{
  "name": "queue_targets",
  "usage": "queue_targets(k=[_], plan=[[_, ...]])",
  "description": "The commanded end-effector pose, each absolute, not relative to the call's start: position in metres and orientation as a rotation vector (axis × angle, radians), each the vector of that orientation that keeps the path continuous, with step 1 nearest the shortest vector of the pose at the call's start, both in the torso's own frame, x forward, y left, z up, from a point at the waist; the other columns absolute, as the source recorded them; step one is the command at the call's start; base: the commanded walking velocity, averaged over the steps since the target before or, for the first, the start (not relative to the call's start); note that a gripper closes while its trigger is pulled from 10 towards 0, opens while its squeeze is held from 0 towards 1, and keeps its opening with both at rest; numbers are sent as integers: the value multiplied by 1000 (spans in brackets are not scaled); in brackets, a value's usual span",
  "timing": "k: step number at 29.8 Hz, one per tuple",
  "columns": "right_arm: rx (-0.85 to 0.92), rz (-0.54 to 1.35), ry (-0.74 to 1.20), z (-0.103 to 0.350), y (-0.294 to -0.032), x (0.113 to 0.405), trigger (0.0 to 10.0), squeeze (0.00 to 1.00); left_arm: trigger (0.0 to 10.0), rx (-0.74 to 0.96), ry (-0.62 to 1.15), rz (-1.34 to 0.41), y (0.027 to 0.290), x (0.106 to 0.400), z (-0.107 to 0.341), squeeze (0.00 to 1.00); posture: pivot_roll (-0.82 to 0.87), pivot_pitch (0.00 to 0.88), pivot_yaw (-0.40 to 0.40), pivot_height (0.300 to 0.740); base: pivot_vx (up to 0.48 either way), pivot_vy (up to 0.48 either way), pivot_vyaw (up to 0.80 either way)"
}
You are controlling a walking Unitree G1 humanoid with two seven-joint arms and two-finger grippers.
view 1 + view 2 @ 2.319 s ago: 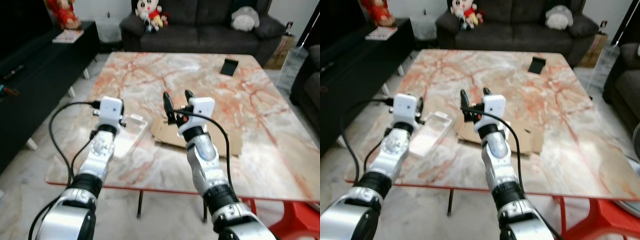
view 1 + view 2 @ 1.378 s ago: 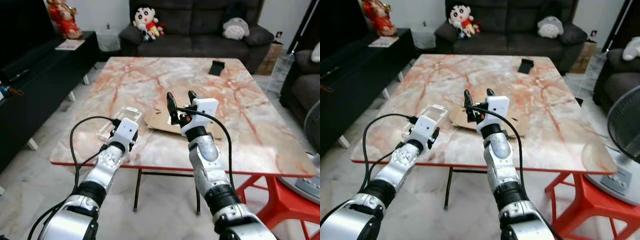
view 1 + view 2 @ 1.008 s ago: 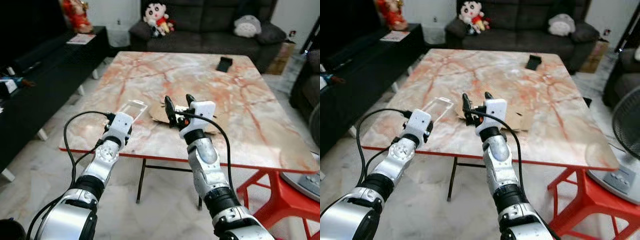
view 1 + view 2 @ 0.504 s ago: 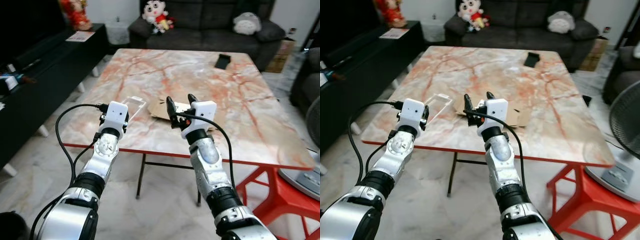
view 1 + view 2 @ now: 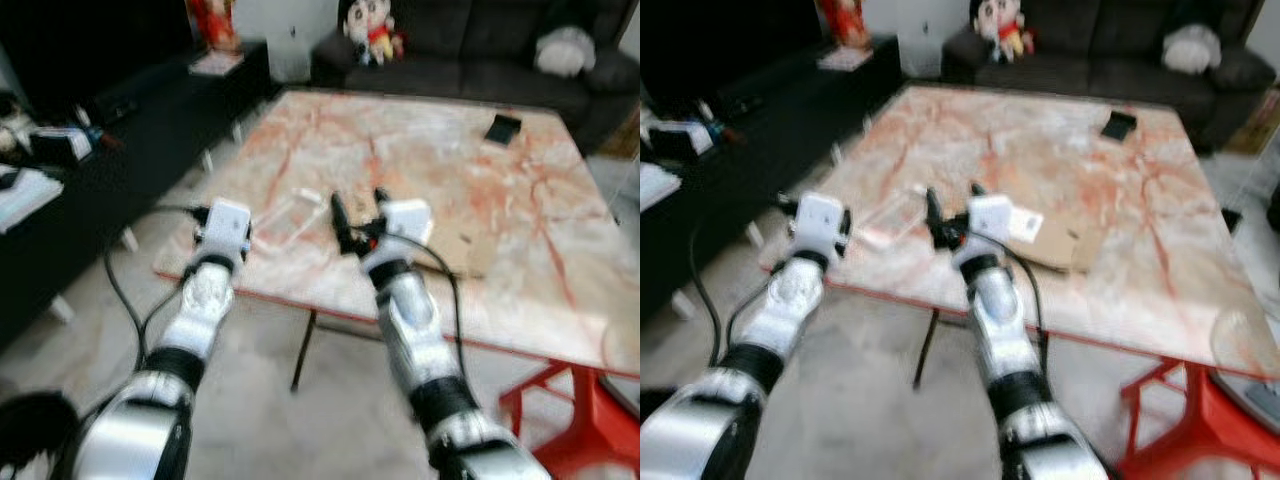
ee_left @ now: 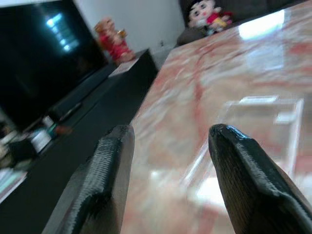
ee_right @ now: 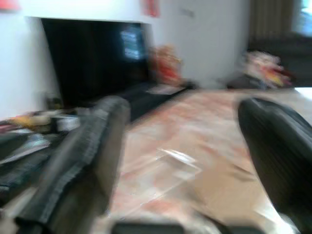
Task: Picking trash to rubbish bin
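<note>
A clear plastic container (image 5: 287,214) lies near the front left edge of the marble table (image 5: 430,150); it also shows past my left gripper's fingers as the clear plastic container (image 6: 265,124). A flat piece of brown cardboard (image 5: 455,245) lies to its right. My left gripper (image 6: 169,130) is open and empty, level with the table's front edge, a little short of the container. My right gripper (image 5: 359,208) is held up open with nothing in it, over the table's front edge between container and cardboard. The picture is blurred.
A small black flat object (image 5: 502,128) lies at the table's far right. A dark sofa (image 5: 470,40) with plush toys (image 5: 368,22) stands behind the table. A low black cabinet (image 5: 110,120) runs along the left. A red stool (image 5: 590,420) sits at the bottom right.
The camera has swung left and blurred, so the cabinet fills more of the left side. Both grippers remain raised, open and empty near the table's front edge.
</note>
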State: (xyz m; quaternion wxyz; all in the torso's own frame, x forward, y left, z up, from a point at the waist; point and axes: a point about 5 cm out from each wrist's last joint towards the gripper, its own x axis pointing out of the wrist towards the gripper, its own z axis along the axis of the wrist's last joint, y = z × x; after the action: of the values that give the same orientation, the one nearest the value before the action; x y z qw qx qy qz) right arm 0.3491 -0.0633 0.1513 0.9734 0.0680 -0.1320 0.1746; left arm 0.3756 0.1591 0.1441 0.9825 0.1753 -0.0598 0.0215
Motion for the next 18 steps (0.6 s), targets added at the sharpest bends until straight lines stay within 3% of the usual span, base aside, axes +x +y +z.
queue_targets(k=[1,18], plan=[[136,333,-280,154,-69,351,10000,0,10000,338,-135,14,147,378,148,0,-34,12,6,740,285,0,0],[164,327,-271,154,-69,351,10000,0,10000,349,-138,-2,145,377,148,0,-32,15,7,740,286,0,0]])
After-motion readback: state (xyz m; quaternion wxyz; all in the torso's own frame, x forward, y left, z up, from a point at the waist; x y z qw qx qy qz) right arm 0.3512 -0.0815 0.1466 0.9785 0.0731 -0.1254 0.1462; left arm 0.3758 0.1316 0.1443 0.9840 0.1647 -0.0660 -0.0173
